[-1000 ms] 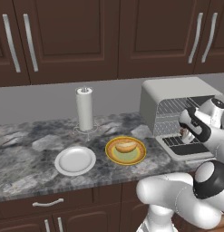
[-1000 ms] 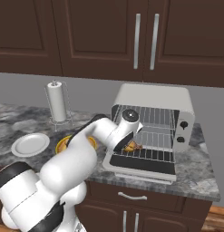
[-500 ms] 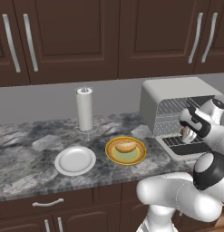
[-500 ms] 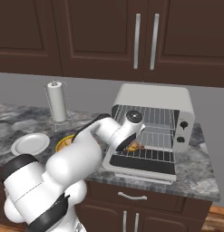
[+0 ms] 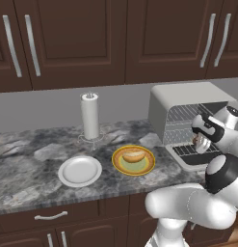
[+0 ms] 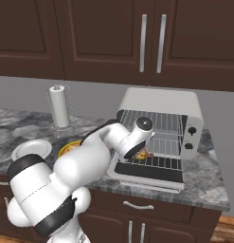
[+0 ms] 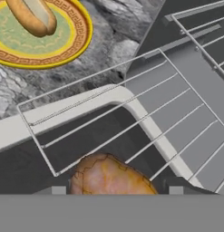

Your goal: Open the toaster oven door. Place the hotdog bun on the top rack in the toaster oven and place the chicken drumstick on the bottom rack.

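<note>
The silver toaster oven [image 6: 161,102] [image 5: 188,99] stands open, and its door [image 6: 151,174] lies flat in front. My gripper [image 6: 140,153] [image 5: 201,143] [image 7: 117,190] is at the oven mouth, shut on the golden-brown chicken drumstick [image 7: 109,176] [image 6: 146,154]. The drumstick hangs just over the front left corner of the bottom rack [image 7: 177,108] [image 6: 161,162]. Above that, the top rack [image 6: 168,134] holds nothing. The hotdog bun [image 5: 133,156] [image 7: 31,16] lies on a yellow plate [image 5: 116,163] [image 7: 81,36] to the left of the oven.
An empty white plate [image 5: 80,170] [image 6: 31,149] sits left of the yellow one. Behind them a paper towel roll [image 5: 90,116] [image 6: 59,107] stands upright. Dark wall cabinets hang above the marble counter [image 5: 24,169].
The hand has edged a little further toward the oven with the drumstick in it. The jaws stand as before, and the bun and plates have not moved.
</note>
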{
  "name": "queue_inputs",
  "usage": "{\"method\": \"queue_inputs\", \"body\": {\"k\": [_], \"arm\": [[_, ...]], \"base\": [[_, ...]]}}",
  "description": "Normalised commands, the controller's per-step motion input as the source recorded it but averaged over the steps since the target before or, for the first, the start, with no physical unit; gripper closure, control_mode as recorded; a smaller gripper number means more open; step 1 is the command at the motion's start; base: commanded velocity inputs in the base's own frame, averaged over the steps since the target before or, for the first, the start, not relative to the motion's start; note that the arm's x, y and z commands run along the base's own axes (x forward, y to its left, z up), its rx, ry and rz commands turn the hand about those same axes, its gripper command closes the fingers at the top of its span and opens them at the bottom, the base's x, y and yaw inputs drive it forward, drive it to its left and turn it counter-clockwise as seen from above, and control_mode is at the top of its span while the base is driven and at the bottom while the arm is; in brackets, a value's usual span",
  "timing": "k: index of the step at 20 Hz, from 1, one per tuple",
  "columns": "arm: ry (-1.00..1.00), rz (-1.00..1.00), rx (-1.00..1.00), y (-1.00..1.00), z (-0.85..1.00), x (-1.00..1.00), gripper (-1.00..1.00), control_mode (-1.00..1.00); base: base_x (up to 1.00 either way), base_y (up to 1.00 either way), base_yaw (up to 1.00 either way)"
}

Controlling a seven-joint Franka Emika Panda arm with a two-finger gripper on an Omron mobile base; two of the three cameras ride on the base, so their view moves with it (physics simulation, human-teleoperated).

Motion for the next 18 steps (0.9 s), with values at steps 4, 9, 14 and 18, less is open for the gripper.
{"method": "queue_inputs", "body": {"k": [4, 9, 14, 18], "arm": [[-0.02, 0.01, 0.01, -0.13, -0.11, 0.01, 1.0, -1.0], [-0.02, 0.0, 0.01, -0.07, -0.05, 0.1, 1.0, -1.0], [0.0, 0.0, 0.03, -0.05, 0.0, 0.19, 1.0, -1.0], [0.0, 0.0, 0.04, -0.03, 0.01, 0.21, 1.0, -1.0]], "base": [[0.0, 0.0, 0.0], [0.0, 0.0, 0.0], [0.0, 0.0, 0.0], [0.0, 0.0, 0.0]]}}
